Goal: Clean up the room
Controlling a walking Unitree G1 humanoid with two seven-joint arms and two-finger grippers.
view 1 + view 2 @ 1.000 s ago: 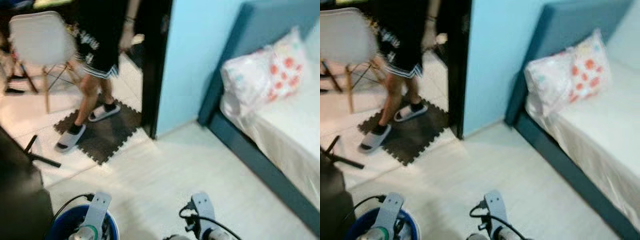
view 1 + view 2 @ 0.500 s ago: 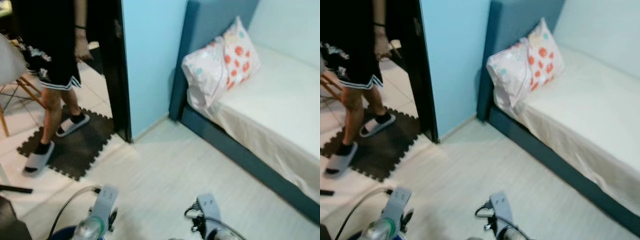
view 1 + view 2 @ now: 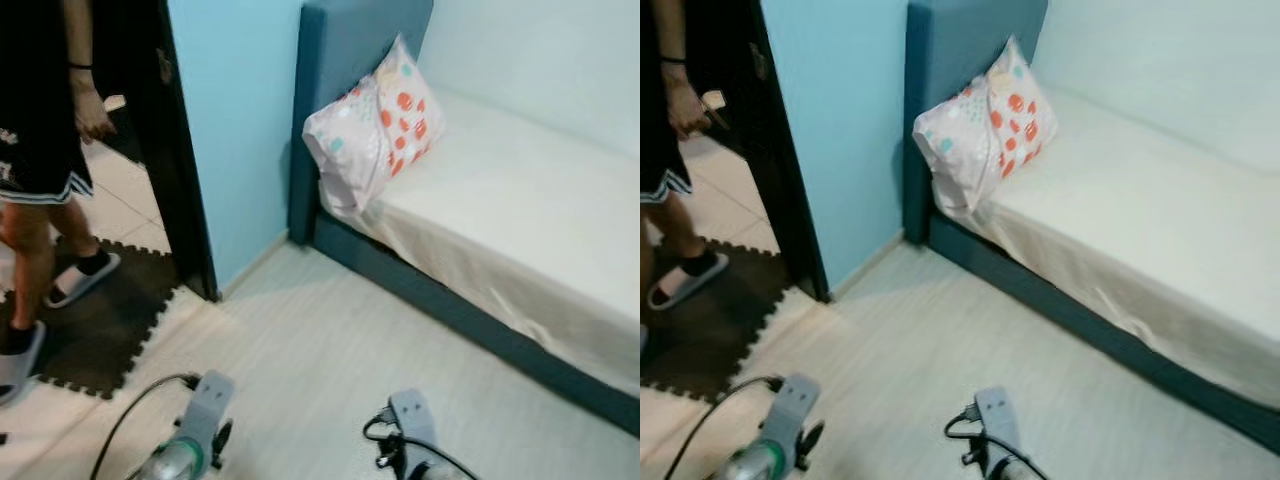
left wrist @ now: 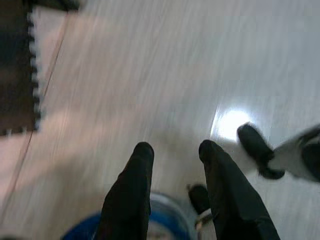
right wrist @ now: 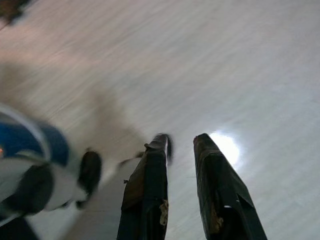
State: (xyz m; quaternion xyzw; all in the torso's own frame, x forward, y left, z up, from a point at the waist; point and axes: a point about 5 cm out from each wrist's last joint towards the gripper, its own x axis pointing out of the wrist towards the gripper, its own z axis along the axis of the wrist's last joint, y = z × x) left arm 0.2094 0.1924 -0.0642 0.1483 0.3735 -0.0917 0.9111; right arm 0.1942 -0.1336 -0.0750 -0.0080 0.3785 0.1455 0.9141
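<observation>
Both arms hang low in front of me. My left gripper (image 4: 175,149) points down at the pale wood floor (image 3: 320,350), its fingers apart and nothing between them. A blue round bin (image 4: 82,231) lies just beneath it, partly hidden by the fingers. My right gripper (image 5: 181,140) also hangs over bare floor, open and holding nothing. The same blue bin (image 5: 35,142) shows blurred off to its side. The left wrist (image 3: 200,415) and right wrist (image 3: 410,425) stand at the bottom of the eye views.
A bed (image 3: 520,190) with a blue frame and a spotted pillow (image 3: 370,125) lies ahead on the right. A person (image 3: 30,150) in slippers stands on a dark foam mat (image 3: 90,330) in the doorway (image 3: 180,150) at the left. A light blue wall (image 3: 240,120) separates them.
The camera has swung right: the bed has come toward the middle, the person and doorway slid to the left edge, and the white chair left the picture. The arms still hang as before.
</observation>
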